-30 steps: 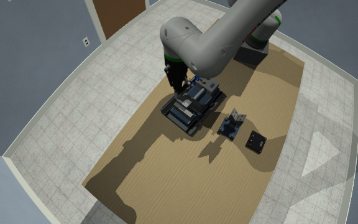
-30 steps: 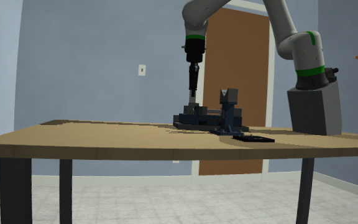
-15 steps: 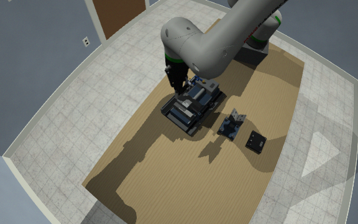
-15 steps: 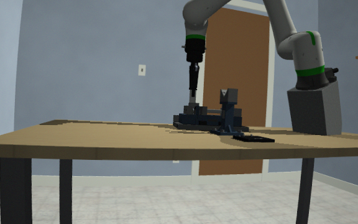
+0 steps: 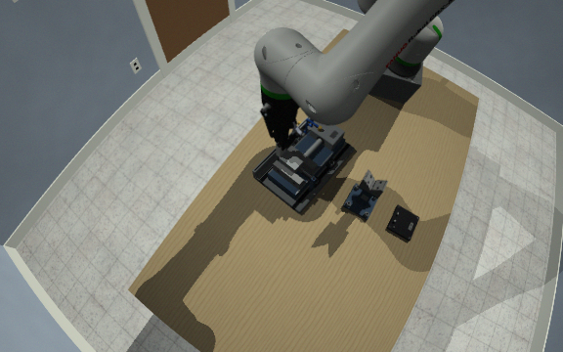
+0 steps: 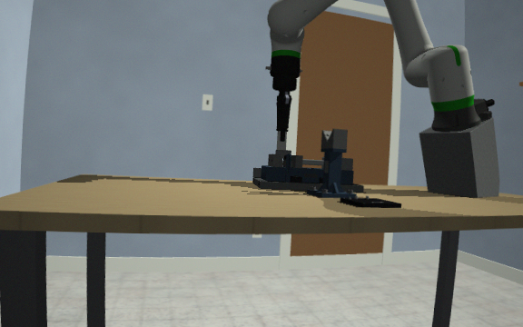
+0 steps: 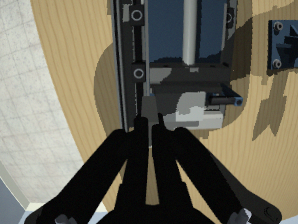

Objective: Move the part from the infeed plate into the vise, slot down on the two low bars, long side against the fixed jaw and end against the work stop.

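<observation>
The table (image 5: 272, 274) carries the vise (image 5: 306, 161), the V-block (image 5: 366, 193) and the infeed plate (image 5: 403, 223). The tool (image 7: 150, 117), fingers closed on the part, hangs over the vise's edge. The part (image 7: 193, 111) appears to be held between the fingertips.

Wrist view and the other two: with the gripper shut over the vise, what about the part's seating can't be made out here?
- Slot direction: the part shows only a small grey piece; its underside is hidden in every view.
- Contact with the fixed jaw and work stop: too small in the top view, where the arm covers part of the vise.
- Gripper: jaws shut, holding the part; whether the tips touch the vise is unclear.
- Low bars: hard to make out.
</observation>
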Controlling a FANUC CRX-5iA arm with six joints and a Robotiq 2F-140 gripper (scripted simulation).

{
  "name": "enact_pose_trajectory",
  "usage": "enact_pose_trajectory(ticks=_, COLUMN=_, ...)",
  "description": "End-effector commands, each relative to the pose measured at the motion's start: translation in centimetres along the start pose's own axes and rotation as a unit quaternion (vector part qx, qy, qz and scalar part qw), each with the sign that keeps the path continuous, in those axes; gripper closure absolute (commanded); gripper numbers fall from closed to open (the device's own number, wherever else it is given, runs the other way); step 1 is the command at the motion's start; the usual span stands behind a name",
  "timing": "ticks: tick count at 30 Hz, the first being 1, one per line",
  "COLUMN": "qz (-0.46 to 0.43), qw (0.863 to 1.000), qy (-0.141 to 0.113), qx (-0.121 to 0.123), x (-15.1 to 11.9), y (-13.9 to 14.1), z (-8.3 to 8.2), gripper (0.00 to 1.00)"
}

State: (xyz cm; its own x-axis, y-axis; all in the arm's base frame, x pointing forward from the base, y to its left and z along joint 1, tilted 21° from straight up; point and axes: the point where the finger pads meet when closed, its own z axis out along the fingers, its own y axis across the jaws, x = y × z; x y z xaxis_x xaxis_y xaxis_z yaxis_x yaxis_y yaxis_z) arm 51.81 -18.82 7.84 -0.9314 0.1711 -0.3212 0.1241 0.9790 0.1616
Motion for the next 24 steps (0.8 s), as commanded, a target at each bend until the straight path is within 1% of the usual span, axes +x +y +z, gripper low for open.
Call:
enact_pose_trajectory(ticks=1, qz=0.0, qw=1.0, qy=0.0, qx=0.0, x=-0.02, y=0.08, z=-0.02, gripper=1.0)
enact_pose_trajectory(ticks=24, qz=0.0, qw=1.0, qy=0.0, qx=0.0, x=-0.02, y=0.72, z=-0.02, gripper=1.0)
